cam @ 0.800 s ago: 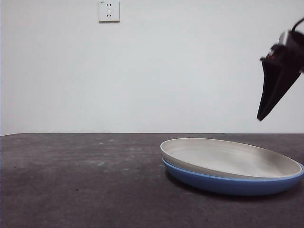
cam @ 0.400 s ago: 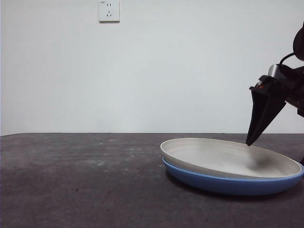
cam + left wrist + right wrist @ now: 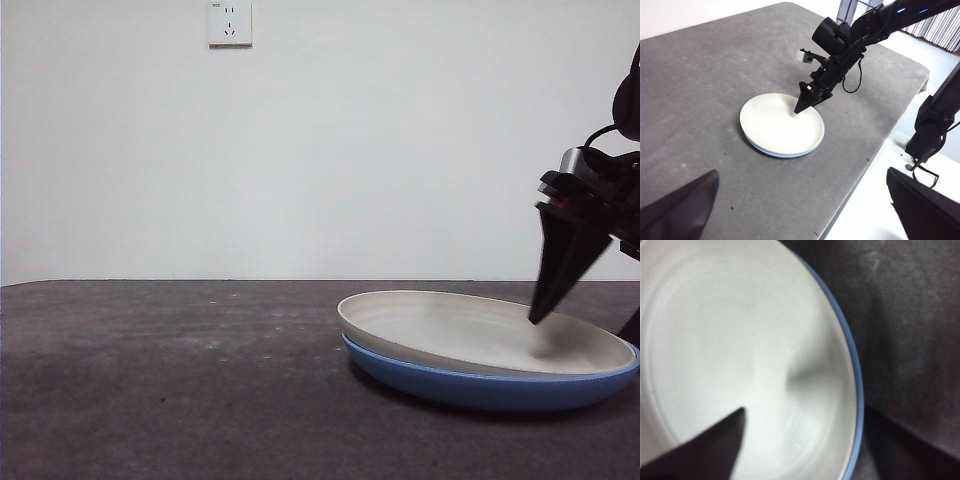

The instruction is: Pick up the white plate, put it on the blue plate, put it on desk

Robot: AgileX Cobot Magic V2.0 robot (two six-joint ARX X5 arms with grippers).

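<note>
The white plate (image 3: 470, 325) lies nested on the blue plate (image 3: 480, 388) at the right of the desk (image 3: 170, 380). My right gripper (image 3: 540, 318) has come down at the stack's right side and is open. In the right wrist view one jaw hangs over the inside of the white plate (image 3: 715, 340) and the other outside the blue plate's rim (image 3: 855, 380), so the gripper (image 3: 805, 412) straddles the rims. The left wrist view shows both plates (image 3: 775, 125) from high up, with my left gripper (image 3: 802, 172) open, empty and far from them.
A wall socket (image 3: 229, 22) sits high on the white wall behind. The desk's edge (image 3: 865, 170) runs close to the plates on one side, with pale floor beyond it. A dark arm base (image 3: 935, 120) stands past that edge.
My right gripper has dropped from high at the right down to the plates' right rim. The plates have not moved.
</note>
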